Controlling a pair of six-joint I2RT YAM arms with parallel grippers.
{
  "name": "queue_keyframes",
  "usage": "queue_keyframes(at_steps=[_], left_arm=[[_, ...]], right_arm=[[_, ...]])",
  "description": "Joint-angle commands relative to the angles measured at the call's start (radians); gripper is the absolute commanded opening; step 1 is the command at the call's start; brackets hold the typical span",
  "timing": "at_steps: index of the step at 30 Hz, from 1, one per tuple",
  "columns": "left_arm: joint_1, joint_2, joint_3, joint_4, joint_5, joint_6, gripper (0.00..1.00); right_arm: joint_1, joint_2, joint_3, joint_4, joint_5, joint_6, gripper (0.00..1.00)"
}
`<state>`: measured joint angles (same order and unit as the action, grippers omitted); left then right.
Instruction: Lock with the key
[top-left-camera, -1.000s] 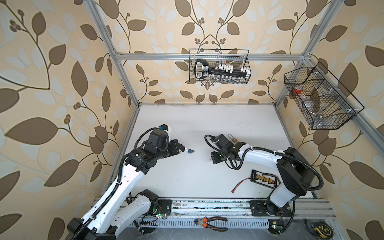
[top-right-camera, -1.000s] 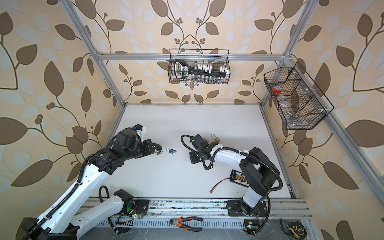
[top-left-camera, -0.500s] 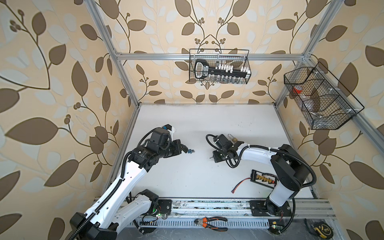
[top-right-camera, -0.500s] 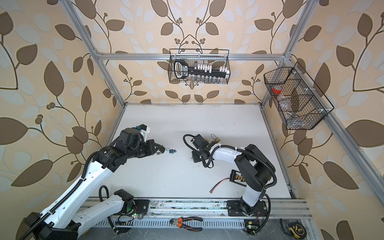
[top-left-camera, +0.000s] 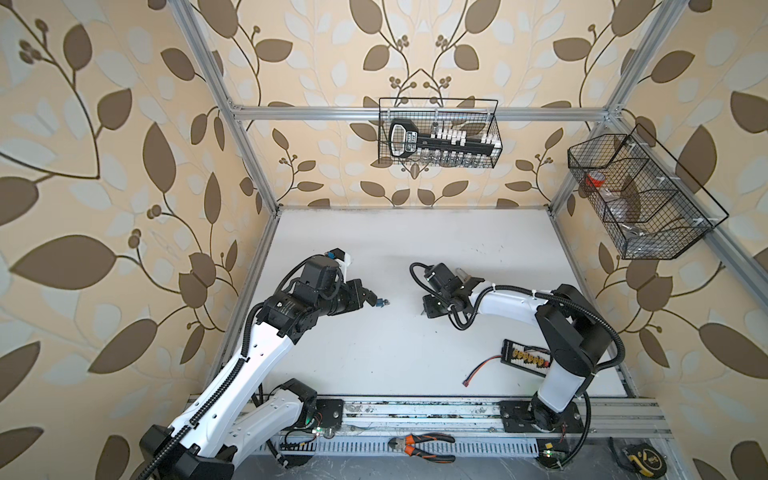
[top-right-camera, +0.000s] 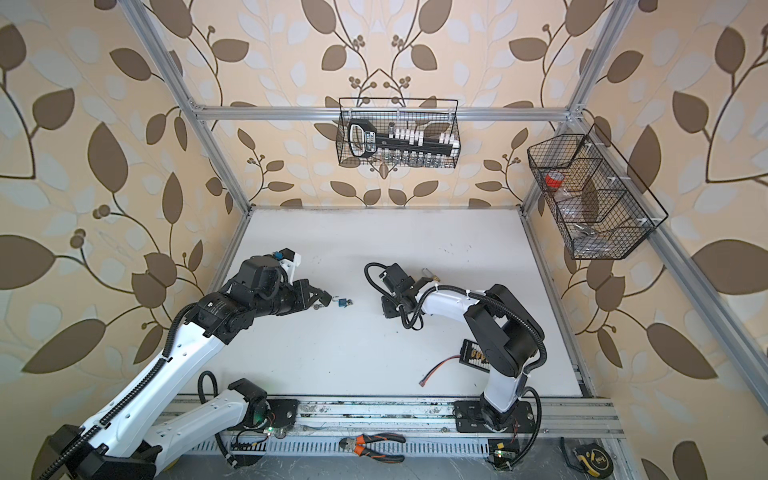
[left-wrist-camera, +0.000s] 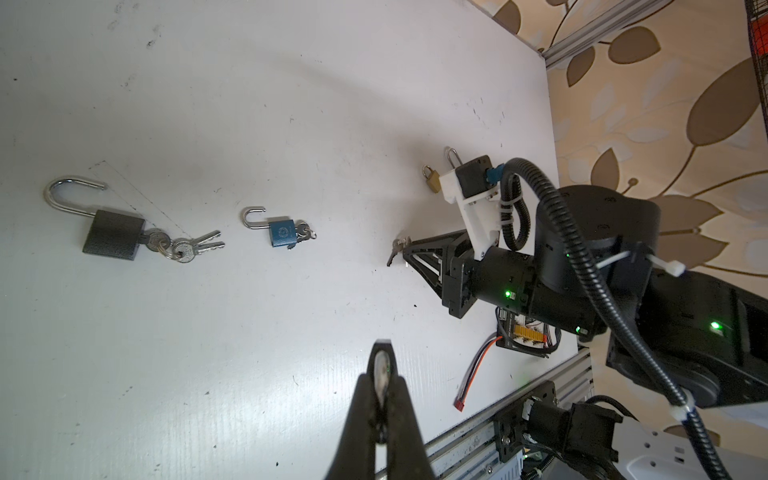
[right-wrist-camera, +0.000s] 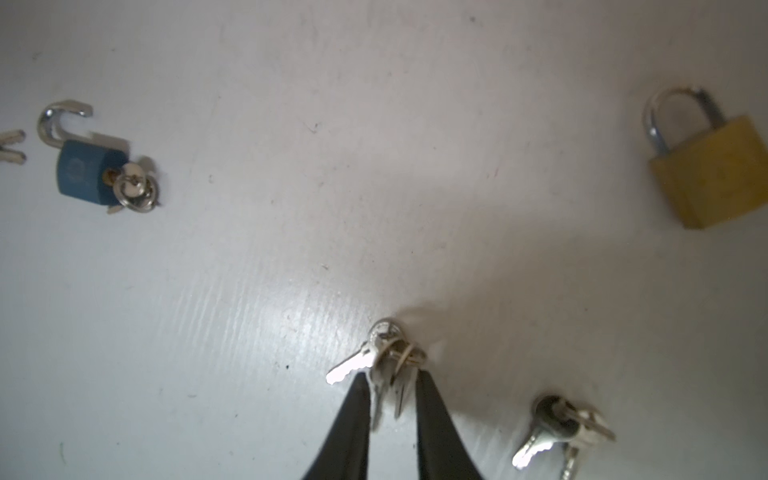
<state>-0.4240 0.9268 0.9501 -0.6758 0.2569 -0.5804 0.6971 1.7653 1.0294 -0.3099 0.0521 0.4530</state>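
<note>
My right gripper (right-wrist-camera: 392, 376): jaws slightly apart, with a bunch of keys (right-wrist-camera: 386, 349) lying between their tips on the white table (right-wrist-camera: 374, 124). A brass padlock (right-wrist-camera: 710, 174), shackle closed, lies well ahead of them and off to one side. My left gripper (left-wrist-camera: 381, 353): jaws together; I cannot tell whether they pinch anything. Ahead of them lies a blue padlock (left-wrist-camera: 282, 233), shackle open, key inserted.

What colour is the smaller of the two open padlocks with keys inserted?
Blue; the padlock shows best in the left wrist view.
</note>
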Motion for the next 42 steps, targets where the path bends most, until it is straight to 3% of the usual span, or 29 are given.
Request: queue_keyframes(at_steps=[1,6,11,14,16,20,22,26,32,42], left_arm=[[0.005,-0.035,0.021,0.042,-0.01,-0.005,0.0],[0.005,-0.041,0.02,0.084,0.021,-0.017,0.0],[0.005,-0.036,-0.004,0.213,0.172,-0.006,0.0],[0.004,-0.009,0.002,0.261,0.269,-0.005,0.0],[0.0,0.005,0.003,0.296,0.318,-0.012,0.0],[-0.053,0.01,-0.02,0.396,0.34,-0.053,0.0],[-0.097,0.019,-0.028,0.427,0.316,-0.066,0.0],[-0.198,0.042,-0.04,0.472,0.226,-0.099,0.0],[-0.3,0.06,-0.08,0.545,0.103,-0.169,0.0],[-0.337,0.095,-0.056,0.552,0.089,-0.165,0.0]], right_arm=[[-0.001,-0.065,0.023,0.0,0.028,-0.017,0.36],[-0.001,-0.262,-0.036,0.062,0.032,-0.068,0.63],[-0.001,-0.559,-0.191,0.224,0.085,-0.086,0.75],[-0.001,-0.703,-0.302,0.354,0.049,-0.151,0.8],[-0.001,-0.773,-0.305,0.338,0.003,-0.197,0.85],[0.013,-0.884,-0.303,0.312,-0.24,-0.364,0.81],[0.064,-0.921,-0.31,0.313,-0.217,-0.418,0.78],[0.205,-0.952,-0.327,0.31,-0.004,-0.514,0.76],[0.308,-0.929,-0.339,0.305,0.141,-0.57,0.76],[0.32,-0.831,-0.328,0.316,0.114,-0.568,0.76]])
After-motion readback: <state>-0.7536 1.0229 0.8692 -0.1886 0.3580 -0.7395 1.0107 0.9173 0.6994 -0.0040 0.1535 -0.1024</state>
